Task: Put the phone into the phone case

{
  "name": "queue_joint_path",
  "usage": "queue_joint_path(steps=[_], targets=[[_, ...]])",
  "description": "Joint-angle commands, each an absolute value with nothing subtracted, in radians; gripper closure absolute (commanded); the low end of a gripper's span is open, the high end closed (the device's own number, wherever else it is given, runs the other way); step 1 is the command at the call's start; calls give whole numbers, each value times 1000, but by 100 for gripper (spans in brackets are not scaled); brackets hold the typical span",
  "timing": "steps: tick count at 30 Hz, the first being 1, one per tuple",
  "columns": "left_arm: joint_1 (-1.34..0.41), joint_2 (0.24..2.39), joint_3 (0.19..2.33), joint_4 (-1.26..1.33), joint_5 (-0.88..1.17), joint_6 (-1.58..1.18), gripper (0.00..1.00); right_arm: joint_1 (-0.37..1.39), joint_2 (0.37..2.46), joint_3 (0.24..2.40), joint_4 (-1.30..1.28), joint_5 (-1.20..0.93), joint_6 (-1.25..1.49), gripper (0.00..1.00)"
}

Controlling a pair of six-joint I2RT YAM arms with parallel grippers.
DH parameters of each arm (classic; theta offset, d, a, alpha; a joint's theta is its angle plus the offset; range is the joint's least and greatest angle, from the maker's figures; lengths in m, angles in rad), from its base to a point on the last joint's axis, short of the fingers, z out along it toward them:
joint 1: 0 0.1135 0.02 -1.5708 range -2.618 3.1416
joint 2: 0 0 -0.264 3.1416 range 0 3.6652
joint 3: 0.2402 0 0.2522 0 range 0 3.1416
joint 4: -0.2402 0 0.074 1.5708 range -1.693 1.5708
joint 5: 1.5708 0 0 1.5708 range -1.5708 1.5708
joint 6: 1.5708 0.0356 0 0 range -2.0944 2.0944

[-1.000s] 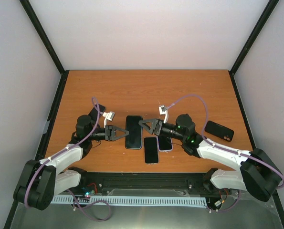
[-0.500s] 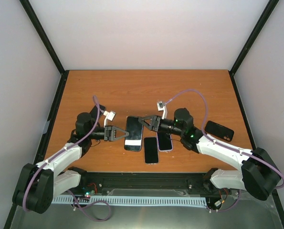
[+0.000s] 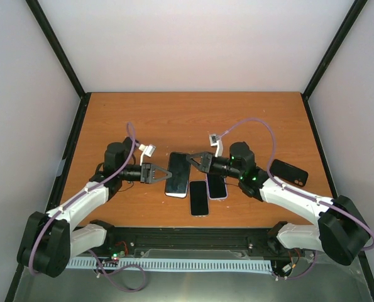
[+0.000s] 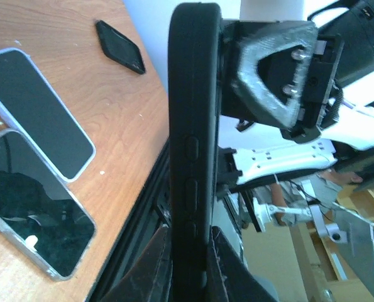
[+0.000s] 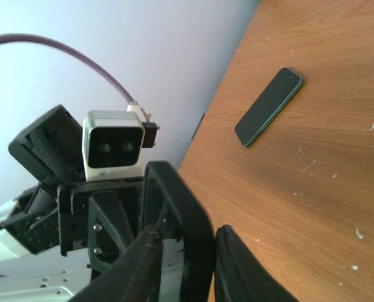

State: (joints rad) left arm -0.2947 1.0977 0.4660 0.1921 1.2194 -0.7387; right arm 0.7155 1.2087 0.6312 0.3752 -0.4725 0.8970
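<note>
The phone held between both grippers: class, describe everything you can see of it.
The held phone is a thin dark slab with rounded corners, screen facing up. Its edge looks matte black, with raised side buttons. The left gripper clamps its left long edge, the right gripper sits open at the opposite edge near the far end. Whether it is cased is unclear.

Top cam: high, behind the arm bases (image 3: 86, 238), looking down on the whole table (image 3: 237, 119). Wrist cams sit tight behind their fingers (image 4: 150, 272), facing each other. All three share the phone (image 3: 177, 174) held mid-table.
</note>
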Motion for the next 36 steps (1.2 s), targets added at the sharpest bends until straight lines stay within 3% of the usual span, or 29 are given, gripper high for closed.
queue_joint_path(steps=[1, 3, 6, 9, 13, 15, 21, 32, 36], targets=[[-292, 1097, 490, 209, 1137, -791, 100, 715, 1190, 618, 372, -509, 894, 62], [-291, 1095, 479, 292, 1131, -858, 99, 716, 1192, 589, 390, -545, 918, 47], [-292, 1085, 471, 398, 1099, -933, 99, 716, 1194, 526, 480, -598, 970, 32], [-292, 1082, 479, 459, 1061, -973, 100, 717, 1199, 468, 583, -637, 1027, 25], [-291, 1094, 478, 553, 1047, -1035, 100, 739, 1224, 448, 605, -654, 1042, 23], [-292, 1106, 479, 576, 1041, -1049, 100, 748, 1245, 449, 639, -670, 1055, 26], [-292, 1156, 450, 654, 1039, -1081, 100, 750, 1277, 426, 780, -677, 1123, 47], [-291, 1196, 452, 547, 981, -977, 100, 749, 1308, 391, 895, -663, 1226, 95], [-292, 1207, 466, 480, 951, -907, 100, 750, 1307, 387, 887, -653, 1247, 97]])
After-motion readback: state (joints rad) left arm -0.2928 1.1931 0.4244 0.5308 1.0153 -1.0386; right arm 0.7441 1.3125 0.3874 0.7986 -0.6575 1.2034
